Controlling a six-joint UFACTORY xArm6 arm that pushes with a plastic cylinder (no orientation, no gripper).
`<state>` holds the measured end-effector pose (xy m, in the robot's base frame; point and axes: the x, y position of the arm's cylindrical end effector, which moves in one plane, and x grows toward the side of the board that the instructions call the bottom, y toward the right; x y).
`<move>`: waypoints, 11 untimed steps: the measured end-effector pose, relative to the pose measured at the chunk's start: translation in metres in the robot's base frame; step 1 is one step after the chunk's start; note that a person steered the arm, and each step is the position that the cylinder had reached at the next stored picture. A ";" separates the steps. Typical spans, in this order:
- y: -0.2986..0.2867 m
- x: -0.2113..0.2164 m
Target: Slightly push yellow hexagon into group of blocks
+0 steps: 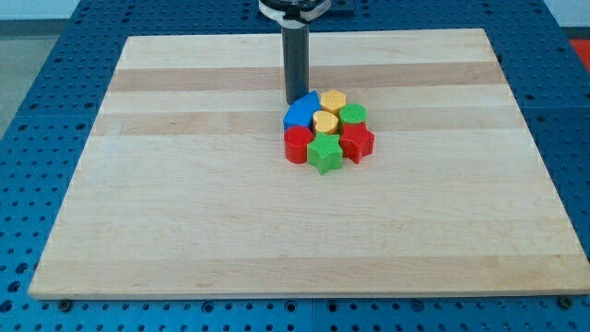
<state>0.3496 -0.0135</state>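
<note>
The yellow hexagon (333, 100) sits at the top of a tight cluster of blocks near the board's middle. Touching it are a blue block (301, 113) on its left, a yellow heart-like block (324, 122) below it and a green round block (353, 114) on its right. Lower in the cluster lie a red round block (297, 145), a green star (324, 154) and a red star (358, 142). My tip (296, 100) stands just behind the blue block, left of the yellow hexagon, close to both.
The wooden board (184, 184) lies on a blue perforated table (46, 92). The arm's mount (295, 9) hangs over the board's top edge.
</note>
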 end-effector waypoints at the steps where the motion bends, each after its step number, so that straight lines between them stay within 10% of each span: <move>1: 0.000 0.004; 11: 0.048 -0.004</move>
<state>0.3452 0.0344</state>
